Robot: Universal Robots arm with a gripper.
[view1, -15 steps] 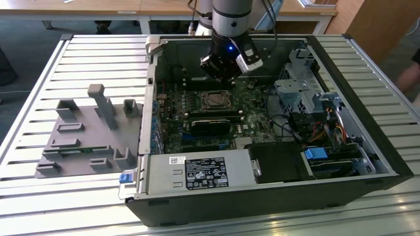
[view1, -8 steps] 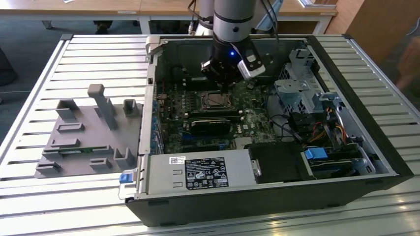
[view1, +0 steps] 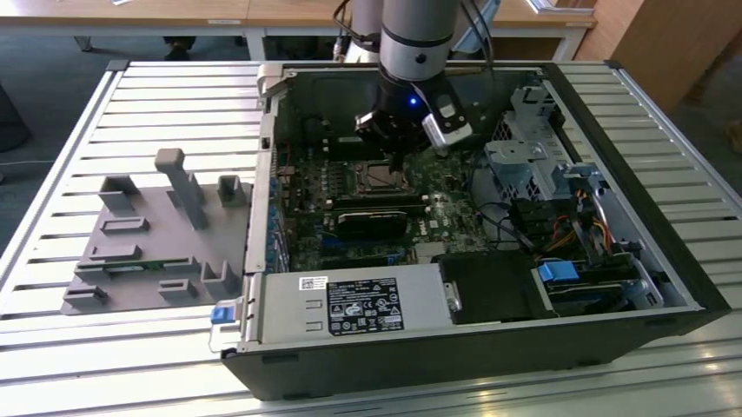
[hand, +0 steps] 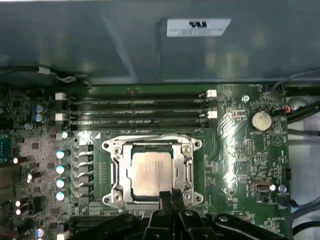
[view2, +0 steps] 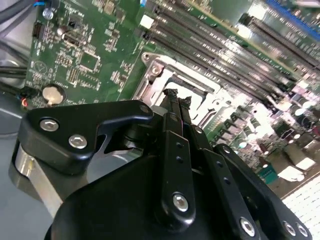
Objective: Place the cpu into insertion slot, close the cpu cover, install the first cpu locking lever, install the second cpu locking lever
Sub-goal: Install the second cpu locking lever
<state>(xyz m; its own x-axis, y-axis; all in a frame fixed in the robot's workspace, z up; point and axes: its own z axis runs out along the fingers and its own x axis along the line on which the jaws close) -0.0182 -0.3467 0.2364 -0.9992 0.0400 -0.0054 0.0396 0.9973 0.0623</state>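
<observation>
The cpu (hand: 151, 172), a pale silver square, lies flat in the insertion slot (view1: 377, 177) on the green motherboard. The silvery cpu cover (hand: 186, 160) lies down around it, and the chip's face shows through its window. A thin wire lever (hand: 150, 136) runs along the socket's edge on the memory-slot side. My gripper (hand: 167, 196) is nearly shut with a narrow gap between its black fingers. Its tip sits at the socket's rim on the side away from the memory slots. In the second wrist view the gripper (view2: 175, 95) points down at the socket frame (view2: 160, 70). In the exterior view the gripper (view1: 398, 161) hangs just above the socket.
The open computer case (view1: 649, 261) walls in the board. A long black card (view1: 371, 221) lies just in front of the socket, a grey box with a white label (view1: 360, 304) nearer still, and a metal drive cage (view1: 527, 165) with cables at the exterior view's right. A grey fixture (view1: 151, 234) stands outside at the left.
</observation>
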